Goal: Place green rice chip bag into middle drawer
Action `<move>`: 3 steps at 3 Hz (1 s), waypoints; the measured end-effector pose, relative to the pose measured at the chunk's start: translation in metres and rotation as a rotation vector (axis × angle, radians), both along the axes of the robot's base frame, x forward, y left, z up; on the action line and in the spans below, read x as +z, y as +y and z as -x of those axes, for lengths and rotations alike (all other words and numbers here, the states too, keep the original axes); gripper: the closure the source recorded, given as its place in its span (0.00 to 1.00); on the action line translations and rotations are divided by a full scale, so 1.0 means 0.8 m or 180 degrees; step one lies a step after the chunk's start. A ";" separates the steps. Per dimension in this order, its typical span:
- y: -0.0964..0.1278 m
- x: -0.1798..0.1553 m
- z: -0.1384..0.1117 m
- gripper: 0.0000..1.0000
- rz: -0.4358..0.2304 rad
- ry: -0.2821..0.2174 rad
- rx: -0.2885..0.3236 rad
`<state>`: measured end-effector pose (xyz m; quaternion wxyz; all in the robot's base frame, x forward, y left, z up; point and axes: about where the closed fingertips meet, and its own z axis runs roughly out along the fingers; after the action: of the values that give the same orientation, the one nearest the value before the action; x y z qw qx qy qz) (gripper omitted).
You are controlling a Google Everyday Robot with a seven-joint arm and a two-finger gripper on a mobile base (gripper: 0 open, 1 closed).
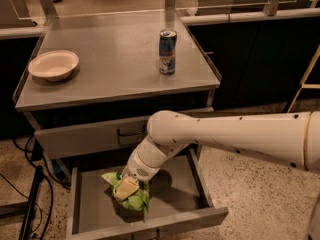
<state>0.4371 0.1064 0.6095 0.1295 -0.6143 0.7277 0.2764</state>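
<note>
The green rice chip bag [134, 198] lies crumpled inside the open middle drawer [90, 204], a grey metal tray pulled out below the counter. My white arm reaches down from the right, and my gripper [125, 188] is down in the drawer, on top of the bag with its yellowish fingers [126, 187] against it. Part of the bag is hidden under the gripper.
A blue drink can [167, 51] and a white bowl [53, 64] stand on the grey counter top [115, 59]. The closed top drawer with a dark bar handle [131, 132] is above the open one. Cables [30, 194] run along the floor at the left.
</note>
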 end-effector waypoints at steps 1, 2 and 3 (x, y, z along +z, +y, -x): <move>0.001 -0.024 -0.003 1.00 0.0039 0.0005 -0.0016; -0.002 -0.046 -0.017 1.00 0.0092 0.0004 -0.0008; -0.008 -0.066 -0.033 1.00 0.0134 0.0019 -0.0032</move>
<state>0.4633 0.1002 0.5567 0.1157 -0.6124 0.7368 0.2622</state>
